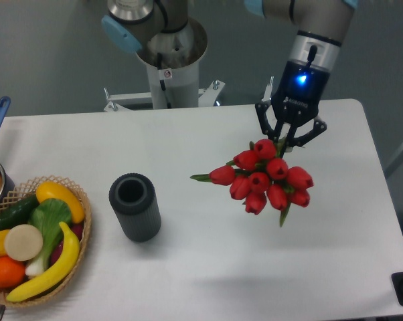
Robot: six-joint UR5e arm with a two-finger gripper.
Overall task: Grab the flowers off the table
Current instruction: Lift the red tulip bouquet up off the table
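In the fixed camera view, the gripper [288,139] sits in the upper right of the frame, its jaws clenched on the stems of the flowers [267,177]. The red buds hang just below the jaws, right of centre, lifted clear above the white table [208,267]; a faint shadow lies on the surface beneath them. A blue light glows on the arm's wrist above the gripper. Left of centre a dark ribbed cylinder [134,206] stands upright. At the lower left edge, a wicker basket [84,200] holds fruit and vegetables, including a banana [51,271].
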